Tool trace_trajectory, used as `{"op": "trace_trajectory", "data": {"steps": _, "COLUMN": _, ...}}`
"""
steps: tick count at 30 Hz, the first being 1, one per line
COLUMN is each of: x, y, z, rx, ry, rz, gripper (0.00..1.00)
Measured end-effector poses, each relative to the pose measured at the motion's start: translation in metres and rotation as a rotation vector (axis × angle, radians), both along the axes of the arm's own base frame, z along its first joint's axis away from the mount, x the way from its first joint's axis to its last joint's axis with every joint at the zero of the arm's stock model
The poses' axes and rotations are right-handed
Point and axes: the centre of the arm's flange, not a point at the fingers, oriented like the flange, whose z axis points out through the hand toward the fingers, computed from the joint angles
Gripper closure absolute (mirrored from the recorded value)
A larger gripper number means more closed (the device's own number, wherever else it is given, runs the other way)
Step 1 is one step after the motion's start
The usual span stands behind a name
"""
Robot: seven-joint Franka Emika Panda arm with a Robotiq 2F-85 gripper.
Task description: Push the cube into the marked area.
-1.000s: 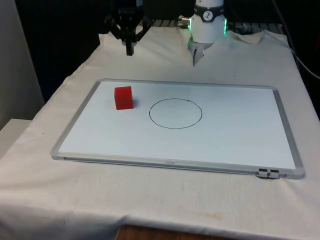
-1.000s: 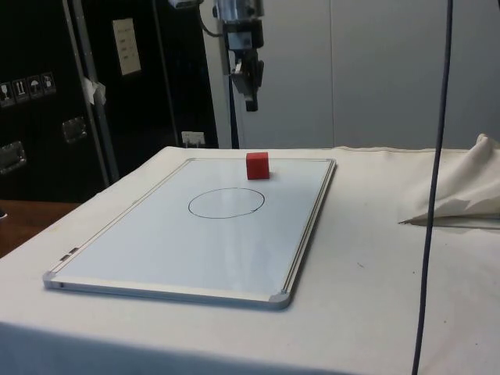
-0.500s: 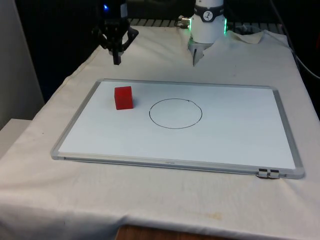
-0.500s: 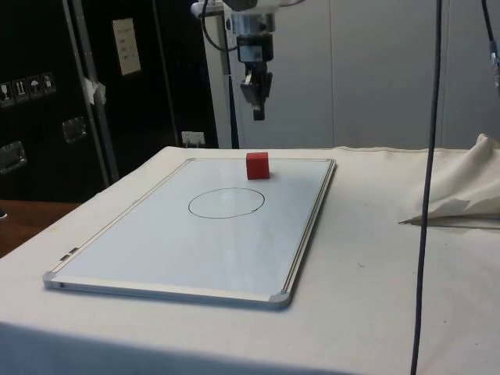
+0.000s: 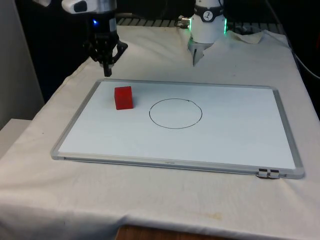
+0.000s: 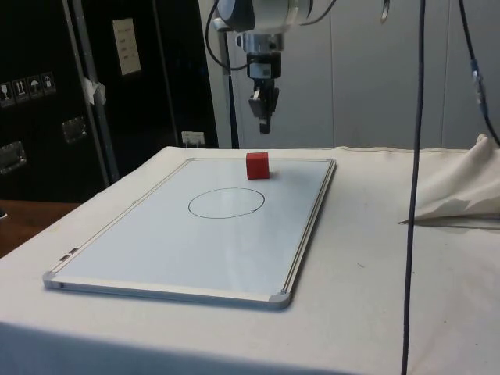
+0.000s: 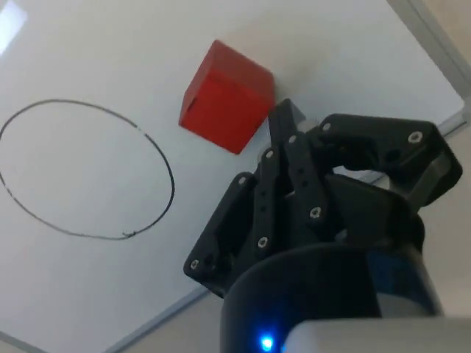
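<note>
A red cube (image 5: pixel 123 97) (image 6: pixel 258 166) (image 7: pixel 227 97) rests on the whiteboard (image 5: pixel 240 135) near its far corner on the front view's left. A hand-drawn black circle (image 5: pixel 175 113) (image 6: pixel 226 202) (image 7: pixel 81 169) lies a short way from it, toward the front view's right. My black gripper (image 5: pixel 107 71) (image 6: pixel 265 125) (image 7: pixel 282 118) hangs in the air, fingers pressed together and shut on nothing, above the board's far corner just behind and to the front view's left of the cube, not touching it.
The whiteboard has a grey frame (image 5: pixel 75 122) with a clip (image 5: pixel 268 173) at its near corner. A crumpled fold of white cloth (image 6: pixel 461 187) lies beside the board in the side view. A hanging black cable (image 6: pixel 412 187) crosses that view.
The gripper has travelled toward the front view's left and come down to just above the corner behind the cube. The cube has not moved.
</note>
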Motion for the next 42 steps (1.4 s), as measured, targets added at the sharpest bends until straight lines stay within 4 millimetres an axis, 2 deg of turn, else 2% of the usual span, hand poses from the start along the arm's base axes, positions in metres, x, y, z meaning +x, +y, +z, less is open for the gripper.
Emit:
{"op": "trace_trajectory", "data": {"steps": 6, "x": 0.002, "y": -0.011, "z": -0.022, "rx": -0.011, "ry": -0.002, "rz": 0.005, "gripper": 1.00}}
{"op": "trace_trajectory", "data": {"steps": 13, "x": 0.003, "y": -0.009, "z": -0.035, "rx": 0.005, "ry": -0.012, "rz": 0.006, "gripper": 1.00}}
{"op": "trace_trajectory", "data": {"steps": 28, "x": 0.002, "y": 0.021, "z": -0.066, "rx": 0.077, "ry": -0.019, "rz": 0.001, "gripper": 1.00}}
{"op": "trace_trajectory", "data": {"steps": 35, "x": 0.004, "y": 0.027, "z": -0.068, "rx": 0.098, "ry": -0.039, "rz": -0.004, "gripper": 1.00}}
{"op": "trace_trajectory", "data": {"steps": 42, "x": 0.010, "y": 0.041, "z": -0.067, "rx": 0.124, "ry": -0.063, "rz": 0.005, "gripper": 1.00}}
